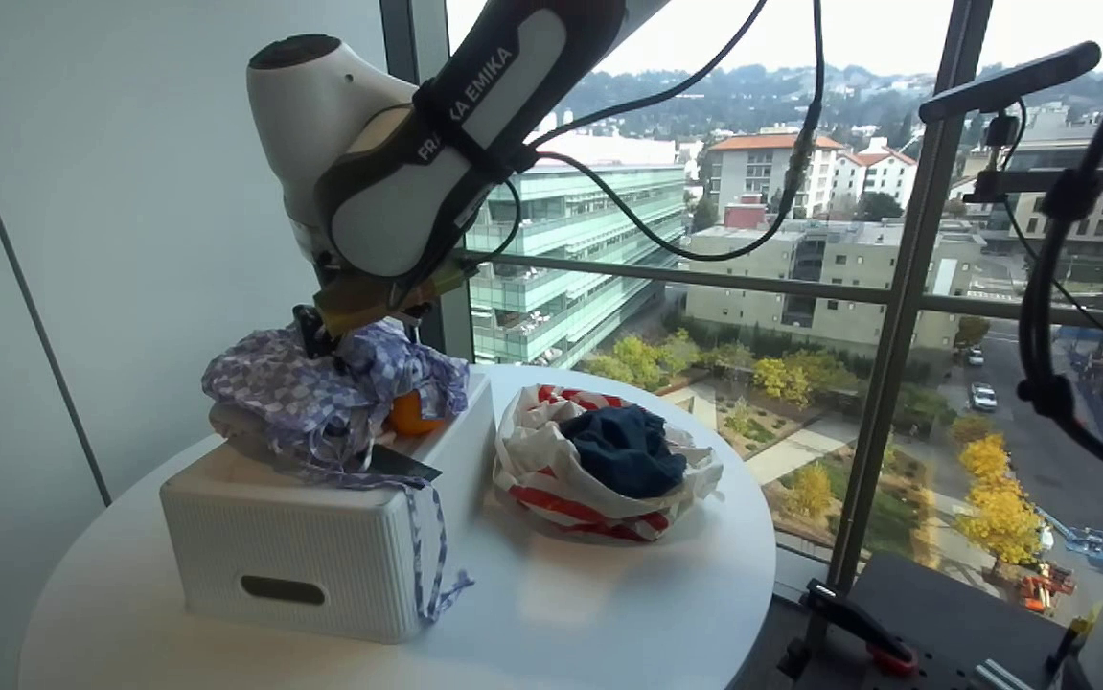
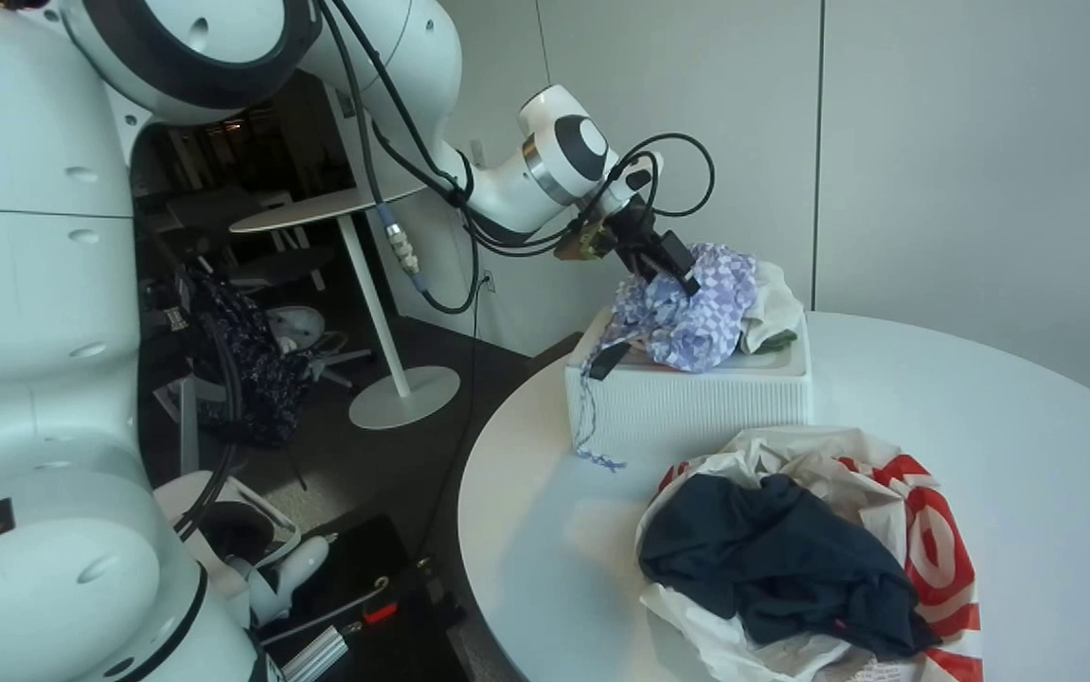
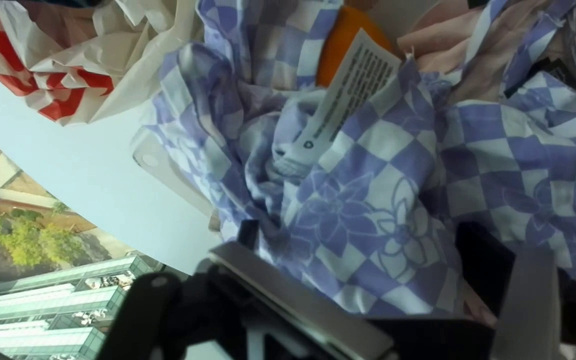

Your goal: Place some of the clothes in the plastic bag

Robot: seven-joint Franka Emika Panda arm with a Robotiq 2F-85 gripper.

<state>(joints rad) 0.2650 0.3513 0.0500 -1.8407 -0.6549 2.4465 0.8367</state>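
my claw (image 3: 360, 237) is spread wide in the wrist view, fingers (image 3: 483, 260) either side of a bunch of checked cloth (image 3: 338, 215); no grip on it that i can see; can't tell if the tips touch it; checked cloth sits heaped on the box (image 1: 292, 527), its strap (image 1: 433, 606) hanging down the box side, a printed label (image 3: 343, 95) sticking out of the folds; orange thing (image 1: 412, 414) partly covered by it; pink cloth (image 3: 443, 40) beside it; pale cloth (image 2: 770, 303) next to it in an exterior view; bag (image 1: 532, 455) is on the table (image 2: 545, 530) near the box in both exterior views, mouth up, navy cloth (image 2: 772, 549) bunched in it
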